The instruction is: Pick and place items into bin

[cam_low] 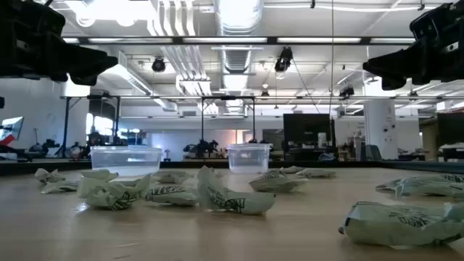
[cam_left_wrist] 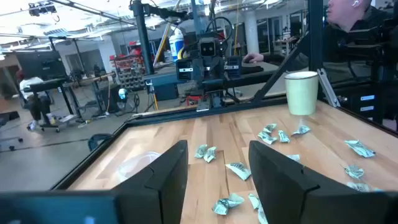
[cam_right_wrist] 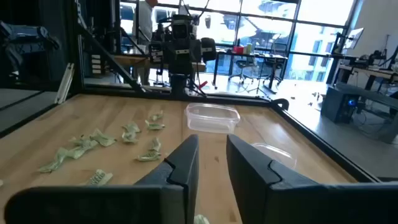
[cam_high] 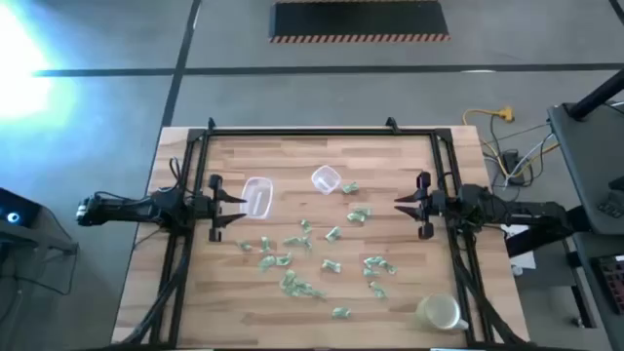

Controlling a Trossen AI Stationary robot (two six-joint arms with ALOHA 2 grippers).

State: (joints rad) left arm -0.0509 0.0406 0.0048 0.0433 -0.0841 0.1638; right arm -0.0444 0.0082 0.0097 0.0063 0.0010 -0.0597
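High view, two clear containers empty, items scattered, both pincers parted, holding nothing.

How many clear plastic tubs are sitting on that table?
2. One clear tub sits near the left gripper; the other clear tub sits toward the table's middle, at the far edge of the scattered wrapped pieces. The pale cup isn't counted.
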